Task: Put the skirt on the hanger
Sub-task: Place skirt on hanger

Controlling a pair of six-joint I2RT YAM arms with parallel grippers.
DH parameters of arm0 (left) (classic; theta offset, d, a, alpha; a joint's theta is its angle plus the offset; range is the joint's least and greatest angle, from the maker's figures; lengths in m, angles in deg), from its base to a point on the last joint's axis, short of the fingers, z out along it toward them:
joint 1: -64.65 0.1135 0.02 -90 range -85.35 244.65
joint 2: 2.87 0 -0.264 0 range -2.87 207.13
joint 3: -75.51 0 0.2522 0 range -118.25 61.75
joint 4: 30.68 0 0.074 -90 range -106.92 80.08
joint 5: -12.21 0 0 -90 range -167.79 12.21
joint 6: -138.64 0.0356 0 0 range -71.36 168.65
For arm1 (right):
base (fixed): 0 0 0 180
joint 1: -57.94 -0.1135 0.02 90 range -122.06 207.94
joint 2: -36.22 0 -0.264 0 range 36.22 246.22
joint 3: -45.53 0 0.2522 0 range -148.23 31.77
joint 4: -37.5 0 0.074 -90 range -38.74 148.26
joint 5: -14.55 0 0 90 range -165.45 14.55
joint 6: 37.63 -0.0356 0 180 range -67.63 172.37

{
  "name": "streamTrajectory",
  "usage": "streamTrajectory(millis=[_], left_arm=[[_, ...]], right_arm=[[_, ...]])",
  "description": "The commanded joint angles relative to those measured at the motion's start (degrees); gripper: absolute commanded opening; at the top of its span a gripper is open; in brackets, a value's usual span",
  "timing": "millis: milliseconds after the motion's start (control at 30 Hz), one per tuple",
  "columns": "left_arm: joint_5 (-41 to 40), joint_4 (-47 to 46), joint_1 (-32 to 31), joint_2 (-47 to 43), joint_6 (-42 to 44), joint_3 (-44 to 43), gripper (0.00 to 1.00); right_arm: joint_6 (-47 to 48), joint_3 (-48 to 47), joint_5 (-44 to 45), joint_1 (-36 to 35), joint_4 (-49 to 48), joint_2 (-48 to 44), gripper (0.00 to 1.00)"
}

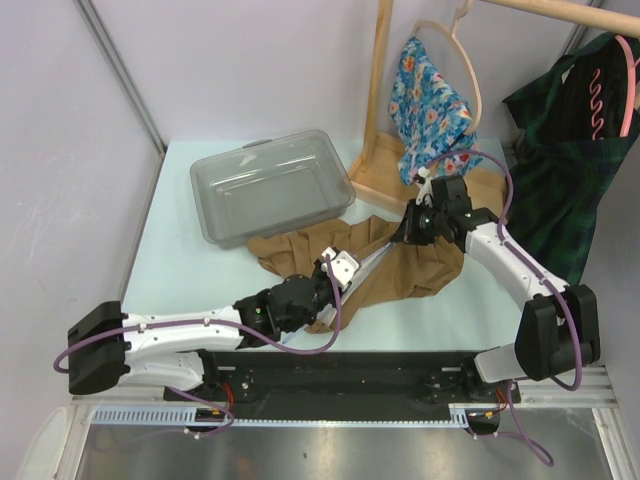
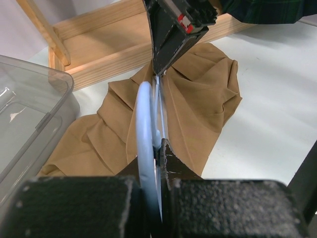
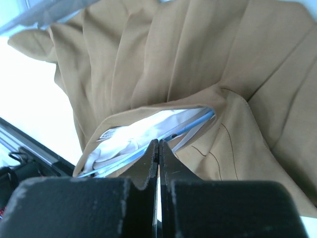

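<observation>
Two tools logged, both clenched on one pale blue hanger [image 2: 144, 124]. Left tool [image 2: 157, 151]: gripped the hanger's curved near end, fingers tight on either side. Right tool [image 3: 157, 146]: faced the left one from the far side, tips pressed together on the hanger's other end, at the open waist of the skirt [image 1: 425, 272]. Skirt, tan: lay crumpled in folds on the pale table [image 1: 200, 280] between the two arms, just beside the near corner of a clear plastic bin [image 1: 215, 215]; showed white lining at the waist opening, with a length of the blue hanger inside it. Wooden rack [image 1: 380, 80]: stood at the table's far edge, behind the skirt. Blue floral garment [image 1: 425, 95]: hung on a wooden hanger [image 1: 470, 70] by the rack. Dark green plaid garment [image 1: 560, 170]: hung at far right under a wooden rail [image 1: 570, 10], with a pink hanger [image 1: 598, 100] against it.
</observation>
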Motion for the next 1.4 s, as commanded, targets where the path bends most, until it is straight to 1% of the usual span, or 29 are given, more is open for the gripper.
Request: streamTrajectory(millis=[0,267,467,533,633,667,733,833,900,933,967,1000,1033,1067,1167,1233,1367], left_arm=[[-1.3,-3.4,-0.3,0.8,1.0,-2.0,0.00],[-3.5,-4.2,-0.6,0.8,0.7,-1.8,0.00],[-5.7,-5.5,-0.7,0.7,0.6,-1.8,0.00],[-6.7,-6.2,-0.9,0.5,0.6,-1.4,0.00],[-8.1,-7.3,-1.0,-0.1,0.3,-0.8,0.00],[-8.2,-7.6,-1.0,-0.5,0.2,-0.7,0.00],[-8.8,-8.3,-1.0,-0.6,-0.1,-0.4,0.00],[-9.0,-8.8,-1.1,-0.7,-0.3,-0.3,0.00],[-9.2,-9.4,-1.3,-0.7,-0.2,-0.1,0.00],[-9.3,-9.5,-1.3,-0.5,-0.2,-0.2,0.00],[-9.2,-9.4,-1.3,-0.5,-0.2,-0.3,0.00],[-9.1,-9.2,-1.3,-0.7,-0.1,-0.4,0.00],[-9.2,-9.0,-1.3,-0.8,0.0,-0.6,0.00],[-9.1,-8.5,-1.3,-1.0,0.1,-0.6,0.00],[-9.0,-6.5,-1.4,-2.5,0.7,-1.0,0.00],[-8.9,-5.3,-1.3,-3.7,1.2,-1.3,0.00],[-7.0,-0.7,-1.4,-6.2,2.4,-2.8,0.00]], right_arm=[[1.0,-2.9,-7.0,-3.5,0.4,0.7,0.00],[-0.4,-2.9,-8.6,-4.7,-1.5,-1.6,0.00],[0.1,-2.9,-7.8,-6.7,0.7,-2.2,0.00],[0.1,-2.9,-6.8,-6.9,1.2,-3.9,0.08],[0.4,-2.9,-6.3,-6.8,1.8,-6.8,0.10],[0.5,-2.9,-6.7,-6.6,2.1,-7.3,0.10],[0.7,-2.9,-7.0,-6.5,2.7,-8.5,0.04],[0.8,-2.8,-7.3,-6.6,3.5,-9.1,0.03],[1.1,-2.9,-7.5,-6.6,3.6,-9.5,0.11],[0.9,-2.9,-7.2,-6.6,3.6,-10.0,0.17],[0.8,-2.9,-6.3,-6.3,3.6,-11.0,0.32],[0.4,-2.9,-5.4,-6.0,3.7,-11.9,0.39],[0.3,-2.9,-4.2,-5.8,4.0,-12.9,0.48],[0.3,-3.0,-2.1,-5.0,4.2,-14.9,0.52],[0.6,-3.7,2.7,-3.0,4.1,-18.0,0.60],[1.2,-4.3,4.1,-1.5,3.3,-20.3,0.61],[2.7,-5.8,2.4,0.9,1.9,-22.2,0.61]])
